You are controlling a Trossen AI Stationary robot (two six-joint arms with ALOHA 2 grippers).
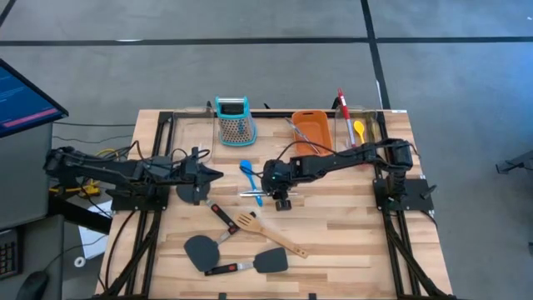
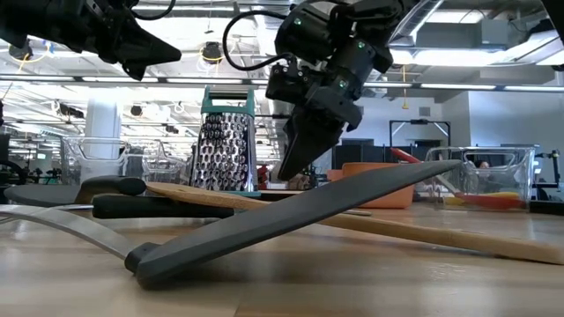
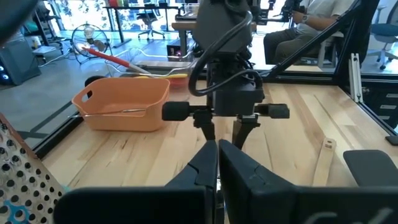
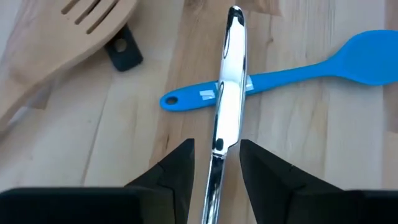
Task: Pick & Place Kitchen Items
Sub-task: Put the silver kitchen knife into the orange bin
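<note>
The silver metal table knife lies on the table across the handle of the blue spoon. My right gripper hangs over the knife's near end, open, pointing down, one finger on each side of the knife with a gap showing on both sides. It is at the table's middle. My left gripper is shut and empty above the table's left middle. The wooden slotted turner and two black spatulas lie on the near part of the table.
The teal-topped grater and the orange tub stand at the far edge. A clear bin at the far right holds a red and a yellow utensil. A person sits beyond the table.
</note>
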